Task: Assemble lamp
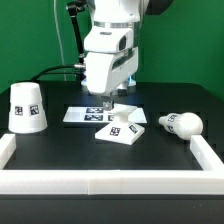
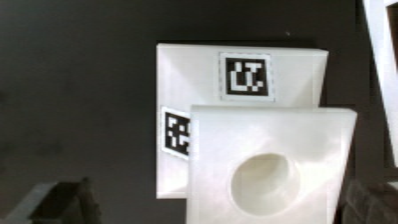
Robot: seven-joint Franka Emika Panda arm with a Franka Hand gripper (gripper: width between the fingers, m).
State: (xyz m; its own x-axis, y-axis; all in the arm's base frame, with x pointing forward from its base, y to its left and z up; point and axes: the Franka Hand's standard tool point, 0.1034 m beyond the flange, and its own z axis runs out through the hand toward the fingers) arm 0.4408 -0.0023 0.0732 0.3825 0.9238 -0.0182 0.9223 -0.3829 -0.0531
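Note:
The flat square base block (image 1: 122, 130) lies mid-table; in the wrist view (image 2: 267, 150) its round socket hole faces up and a tag shows on its side. My gripper (image 1: 109, 104) hangs just above the block, a little toward the exterior view's left. In the wrist view the gripper (image 2: 214, 208) is open, with dark fingertips (image 2: 54, 205) wide apart on either side of the block and not touching it. The cup-shaped shade (image 1: 25, 106) stands at the exterior view's left. The round-topped bulb (image 1: 180, 124) lies on its side at the right.
The marker board (image 1: 85, 114) lies flat just behind the base block, partly under the gripper. A white raised rim (image 1: 110, 183) borders the black table at the front and on both sides. A green wall stands behind.

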